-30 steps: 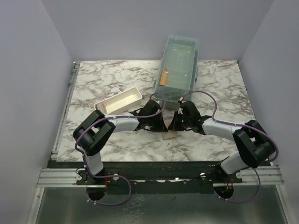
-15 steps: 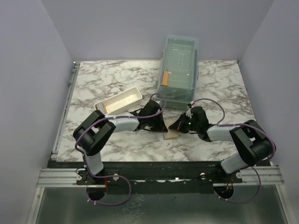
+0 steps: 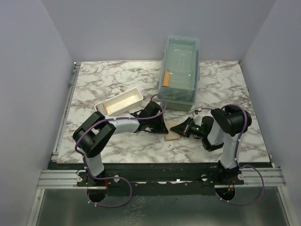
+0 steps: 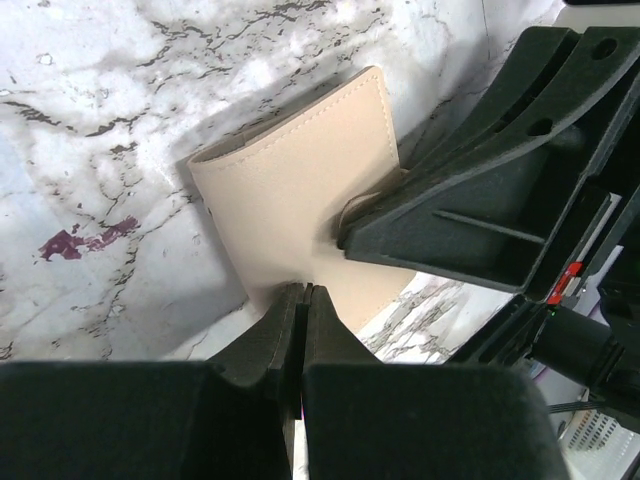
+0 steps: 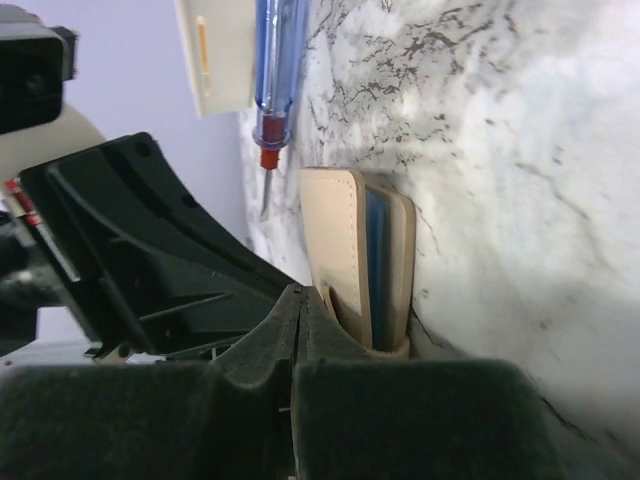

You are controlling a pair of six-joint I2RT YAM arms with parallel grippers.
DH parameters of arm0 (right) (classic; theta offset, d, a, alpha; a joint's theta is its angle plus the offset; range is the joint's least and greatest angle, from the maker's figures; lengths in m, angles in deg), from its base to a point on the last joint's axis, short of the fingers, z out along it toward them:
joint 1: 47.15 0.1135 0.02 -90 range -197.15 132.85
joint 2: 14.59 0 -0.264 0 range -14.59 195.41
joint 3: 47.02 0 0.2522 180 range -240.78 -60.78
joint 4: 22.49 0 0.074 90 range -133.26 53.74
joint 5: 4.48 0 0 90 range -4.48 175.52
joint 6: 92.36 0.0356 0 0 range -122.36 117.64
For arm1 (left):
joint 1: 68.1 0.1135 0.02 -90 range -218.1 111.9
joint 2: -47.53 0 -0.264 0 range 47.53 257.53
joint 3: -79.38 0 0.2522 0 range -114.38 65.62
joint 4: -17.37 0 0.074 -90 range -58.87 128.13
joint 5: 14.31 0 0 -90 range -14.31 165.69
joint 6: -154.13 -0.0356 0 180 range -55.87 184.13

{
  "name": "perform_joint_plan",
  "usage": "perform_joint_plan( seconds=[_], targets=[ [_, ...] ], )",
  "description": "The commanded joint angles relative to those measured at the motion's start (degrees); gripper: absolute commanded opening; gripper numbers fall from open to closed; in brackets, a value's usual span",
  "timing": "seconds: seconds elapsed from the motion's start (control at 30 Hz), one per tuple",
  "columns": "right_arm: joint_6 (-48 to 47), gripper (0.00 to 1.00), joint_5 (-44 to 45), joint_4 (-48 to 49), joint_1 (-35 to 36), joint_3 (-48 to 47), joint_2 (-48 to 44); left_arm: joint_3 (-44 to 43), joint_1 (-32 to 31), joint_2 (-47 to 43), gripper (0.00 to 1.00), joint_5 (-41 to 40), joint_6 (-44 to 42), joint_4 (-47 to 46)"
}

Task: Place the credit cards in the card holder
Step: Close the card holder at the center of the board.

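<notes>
Now: one folded card holder [image 4: 290, 190] on bench [image 3: 117, 80], between two grippers; left gripper [image 4: 303, 290] jaws pressed together at its edge, right gripper [image 5: 300, 292] jaws pressed together too; one screwdriver [image 5: 275, 60], one white tray [image 3: 120, 102], one clear box [image 3: 180, 66] nearby

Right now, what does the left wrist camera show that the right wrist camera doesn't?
Only the left wrist view: the card holder's broad tan outer face lying flat on the marble table, and a purple stain beside it. Only the right wrist view: a blue-handled screwdriver and the blue lining at the holder's edge. Both: the card holder, with the shut left tool and shut right tool against it.
</notes>
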Motion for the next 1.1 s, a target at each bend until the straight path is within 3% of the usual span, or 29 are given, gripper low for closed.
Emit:
perform_joint_plan(
  seconds=[0.0,0.3,0.4,0.53,0.83,1.07],
  targets=[
    [1.74,0.00,1.60,2.72,-4.27,6.86,13.70,1.62,0.04,-1.14,0.00,-1.69,-1.96,3.98],
    [-1.12,0.00,5.82,-19.05,-4.29,3.28,3.81,-0.34,-0.15,-0.96,0.00,-1.01,-2.69,5.27],
    [-3.83,0.00,12.02,-32.77,-3.89,0.66,-0.24,-1.22,-0.26,-0.86,0.00,-0.76,-2.71,5.75],
    [-5.31,0.00,18.25,-39.48,-1.64,-0.83,-2.14,-1.86,-0.36,-1.72,0.00,-0.98,-2.88,6.38],
    [-6.21,0.00,21.24,-37.23,2.98,0.07,-4.46,-2.85,-0.39,-1.70,0.00,-0.38,-3.06,6.88],
    [-7.11,0.00,24.15,-39.74,4.13,0.95,-9.42,-5.32,-0.24,-1.30,0.20,3.61,0.35,2.77]
  ],
)
